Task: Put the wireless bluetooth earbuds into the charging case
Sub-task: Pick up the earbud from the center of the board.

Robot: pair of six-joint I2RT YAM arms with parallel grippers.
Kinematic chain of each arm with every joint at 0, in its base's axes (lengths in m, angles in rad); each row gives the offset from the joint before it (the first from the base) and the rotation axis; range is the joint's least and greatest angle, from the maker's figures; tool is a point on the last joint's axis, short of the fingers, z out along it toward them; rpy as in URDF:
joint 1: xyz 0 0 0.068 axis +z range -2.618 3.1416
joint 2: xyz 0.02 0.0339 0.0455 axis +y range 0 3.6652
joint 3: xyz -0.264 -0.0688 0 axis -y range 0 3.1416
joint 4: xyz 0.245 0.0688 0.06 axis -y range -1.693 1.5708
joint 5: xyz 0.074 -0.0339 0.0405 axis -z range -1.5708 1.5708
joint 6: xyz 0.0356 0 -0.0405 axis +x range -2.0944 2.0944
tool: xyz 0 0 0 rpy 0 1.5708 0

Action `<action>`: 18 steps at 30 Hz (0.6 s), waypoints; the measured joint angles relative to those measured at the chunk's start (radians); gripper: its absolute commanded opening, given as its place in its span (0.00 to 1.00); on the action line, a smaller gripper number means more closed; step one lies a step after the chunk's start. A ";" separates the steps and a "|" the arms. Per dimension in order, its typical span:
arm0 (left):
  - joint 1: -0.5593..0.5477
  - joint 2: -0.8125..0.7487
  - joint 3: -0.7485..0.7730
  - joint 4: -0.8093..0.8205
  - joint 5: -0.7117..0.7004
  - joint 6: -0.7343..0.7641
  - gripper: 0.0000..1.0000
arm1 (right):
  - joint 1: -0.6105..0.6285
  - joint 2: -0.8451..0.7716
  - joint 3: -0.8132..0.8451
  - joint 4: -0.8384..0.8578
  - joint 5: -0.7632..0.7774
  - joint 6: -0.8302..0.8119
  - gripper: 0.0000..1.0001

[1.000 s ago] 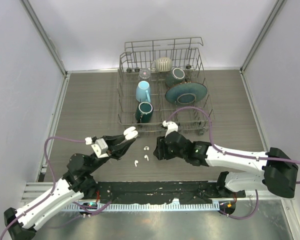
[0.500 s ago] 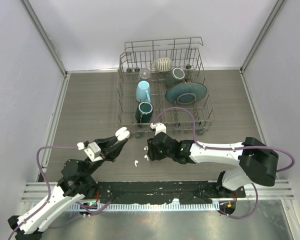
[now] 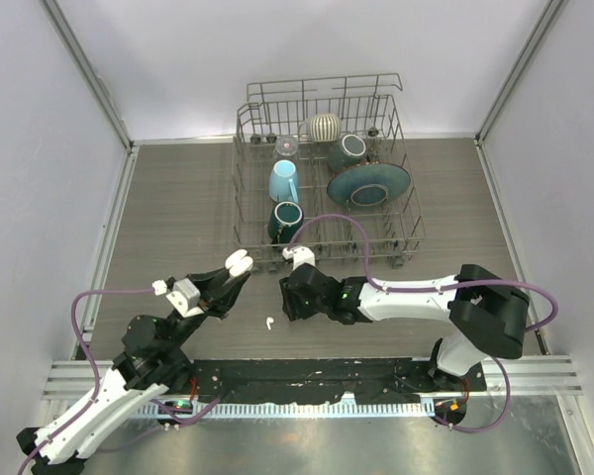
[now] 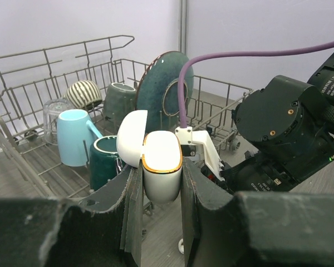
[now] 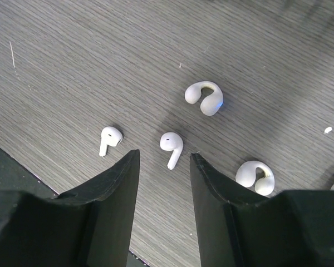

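Observation:
My left gripper [image 3: 236, 275] is shut on the open white charging case [image 3: 240, 263] and holds it above the table. In the left wrist view the case [image 4: 162, 167] sits upright between the pads, with a gold rim and its lid [image 4: 131, 138] tipped back. My right gripper [image 3: 288, 303] is open and low over the table. In the right wrist view, one white stemmed earbud [image 5: 172, 147] lies just ahead of the gap of the right gripper [image 5: 164, 158]. A second earbud [image 5: 109, 138] lies left of the left finger; it also shows in the top view [image 3: 269, 322].
Two white C-shaped clip earbuds [image 5: 205, 98] [image 5: 255, 176] lie beside the stemmed ones. A wire dish rack [image 3: 245, 216] stands behind, holding mugs, a striped cup, a glass and a teal plate [image 3: 367, 184]. The black base rail [image 3: 307, 381] runs along the near edge.
My right gripper has moved left and now hovers over the earbuds. My left gripper has drawn back to the left a little, still holding the case.

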 measured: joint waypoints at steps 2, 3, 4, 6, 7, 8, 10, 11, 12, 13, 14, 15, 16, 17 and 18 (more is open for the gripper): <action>0.000 -0.001 0.000 -0.006 -0.008 0.000 0.00 | 0.005 0.009 0.005 0.000 0.000 -0.001 0.46; 0.000 -0.004 0.000 -0.011 -0.012 0.000 0.00 | 0.008 0.013 0.006 0.000 0.001 -0.001 0.46; 0.000 -0.007 0.000 -0.015 -0.015 0.000 0.00 | 0.011 0.015 0.008 0.000 0.000 -0.002 0.45; 0.000 -0.011 0.000 -0.019 -0.022 0.000 0.00 | 0.014 0.021 0.011 0.000 0.001 -0.004 0.45; 0.000 -0.011 0.000 -0.019 -0.023 0.000 0.00 | 0.016 0.025 0.013 0.000 0.001 -0.005 0.45; 0.000 -0.011 0.000 -0.020 -0.025 0.000 0.00 | 0.017 0.030 0.015 0.000 0.001 -0.005 0.45; 0.000 -0.011 0.000 -0.022 -0.028 0.000 0.00 | 0.018 0.039 0.019 0.000 0.005 -0.007 0.45; 0.000 -0.011 0.000 -0.022 -0.029 0.000 0.00 | 0.019 0.043 0.020 -0.001 0.006 -0.008 0.45; 0.000 -0.011 0.000 -0.023 -0.029 0.000 0.00 | 0.020 0.048 0.022 -0.001 0.008 -0.008 0.45; 0.000 -0.011 0.000 -0.024 -0.029 0.000 0.00 | 0.021 0.052 0.024 -0.001 0.008 -0.011 0.45; 0.000 -0.011 0.000 -0.025 -0.029 0.000 0.00 | 0.021 0.055 0.026 -0.002 0.010 -0.012 0.45; 0.000 -0.011 0.000 -0.025 -0.029 0.000 0.00 | 0.022 0.059 0.028 -0.003 0.012 -0.014 0.45; 0.000 -0.011 0.000 -0.025 -0.029 0.000 0.00 | 0.022 0.063 0.030 -0.005 0.014 -0.017 0.45; 0.000 -0.011 0.000 -0.025 -0.029 0.000 0.00 | 0.022 0.067 0.032 -0.007 0.016 -0.019 0.45; 0.000 -0.011 0.000 -0.025 -0.029 0.000 0.00 | 0.022 0.070 0.033 -0.008 0.018 -0.022 0.45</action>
